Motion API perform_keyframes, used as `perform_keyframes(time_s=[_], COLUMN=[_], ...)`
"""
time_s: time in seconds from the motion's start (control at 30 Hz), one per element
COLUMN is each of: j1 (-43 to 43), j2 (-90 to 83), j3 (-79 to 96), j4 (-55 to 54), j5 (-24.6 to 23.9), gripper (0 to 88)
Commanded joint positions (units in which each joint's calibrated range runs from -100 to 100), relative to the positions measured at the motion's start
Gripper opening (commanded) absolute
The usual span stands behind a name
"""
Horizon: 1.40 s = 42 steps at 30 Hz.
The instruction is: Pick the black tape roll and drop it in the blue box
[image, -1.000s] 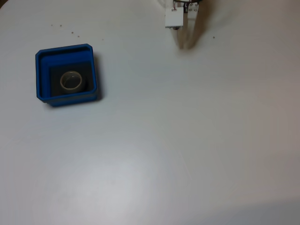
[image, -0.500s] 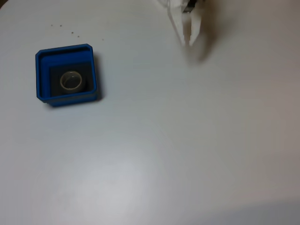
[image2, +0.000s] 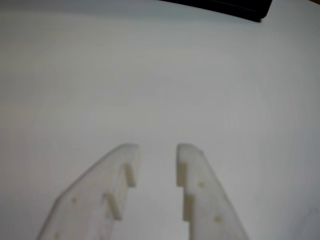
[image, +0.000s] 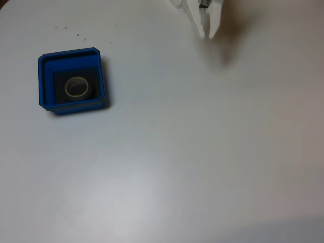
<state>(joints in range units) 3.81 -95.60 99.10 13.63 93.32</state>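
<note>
Tape roll [image: 77,87], black with beige core, flat inside square blue box [image: 71,52]; white, seemingly plastic jaws [image2: 156,150] apart, empty.

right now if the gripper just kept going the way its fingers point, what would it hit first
Probably just bare table. In the wrist view the open gripper holds nothing and points across plain white surface; a dark edge lies beyond, though depth is unclear.

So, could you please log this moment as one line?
black tape roll: inside blue box | gripper: open, empty, above bare table
</note>
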Motion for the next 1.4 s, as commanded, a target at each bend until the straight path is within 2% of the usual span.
perform_keyframes(time_s=[0.0, 0.4, 1.37], j1=[-1.51, -1.61, -1.42], j2=[-3.82, -3.90, -3.40], j3=[0.90, 0.90, 0.90], j4=[-1.42, -5.71, -5.21], j5=[0.28, 0.63, 0.81], gripper=[1.0, 1.0, 1.0])
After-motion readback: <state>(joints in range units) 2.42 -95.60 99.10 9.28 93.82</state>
